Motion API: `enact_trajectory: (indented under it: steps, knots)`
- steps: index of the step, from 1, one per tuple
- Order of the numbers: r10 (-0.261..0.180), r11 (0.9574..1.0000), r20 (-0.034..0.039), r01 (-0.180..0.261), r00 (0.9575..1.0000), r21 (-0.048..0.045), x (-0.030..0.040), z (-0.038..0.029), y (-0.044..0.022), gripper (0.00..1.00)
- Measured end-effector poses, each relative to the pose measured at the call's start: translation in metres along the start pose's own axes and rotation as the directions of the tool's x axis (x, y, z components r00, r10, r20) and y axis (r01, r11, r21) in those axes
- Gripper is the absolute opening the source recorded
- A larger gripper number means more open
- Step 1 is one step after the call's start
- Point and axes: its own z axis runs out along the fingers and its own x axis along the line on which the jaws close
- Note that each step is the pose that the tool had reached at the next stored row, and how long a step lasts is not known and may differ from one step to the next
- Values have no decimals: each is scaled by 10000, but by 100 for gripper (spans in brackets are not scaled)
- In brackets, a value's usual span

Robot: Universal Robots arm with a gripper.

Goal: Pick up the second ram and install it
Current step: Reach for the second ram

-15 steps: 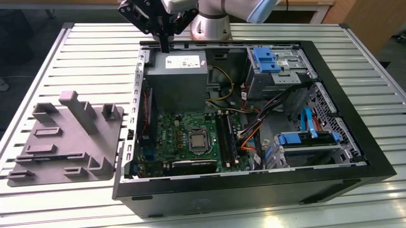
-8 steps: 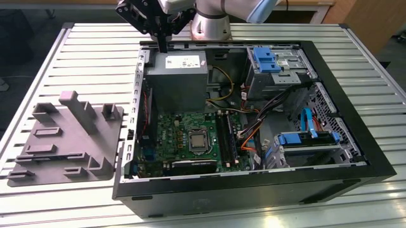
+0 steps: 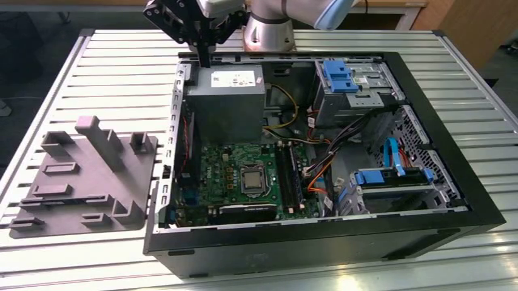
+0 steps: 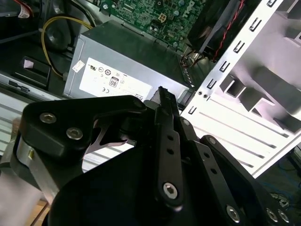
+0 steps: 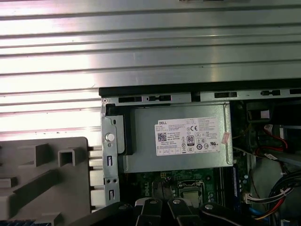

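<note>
My gripper [image 3: 205, 60] hangs over the far rim of the open computer case [image 3: 453, 200], above the gray power supply [image 3: 227, 100]. Its black fingers [image 4: 162, 106] stand pressed together, shut, and I see nothing between them. The long black memory sockets [image 3: 289, 176] run along the green motherboard [image 3: 235, 176], toward the near side from the gripper. The gray plastic fixture [image 3: 89, 176] lies on the table at the exterior view's left. A dark narrow strip [image 3: 67, 199] lies in one of its near slots; I cannot tell whether it is the second ram.
The labelled power supply [image 5: 181, 136] lies right under the gripper [image 5: 162, 193]. Blue drive brackets [image 3: 340, 76] and orange and black cables [image 3: 324, 163] fill the case toward the exterior view's right. The slatted metal table [image 3: 121, 66] stretches around the case.
</note>
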Motion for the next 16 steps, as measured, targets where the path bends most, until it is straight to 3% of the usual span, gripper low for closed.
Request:
enact_trajectory:
  steps: [16]
  knots:
    - [0,10000,0,0,10000,0,103,-3,-8,11]
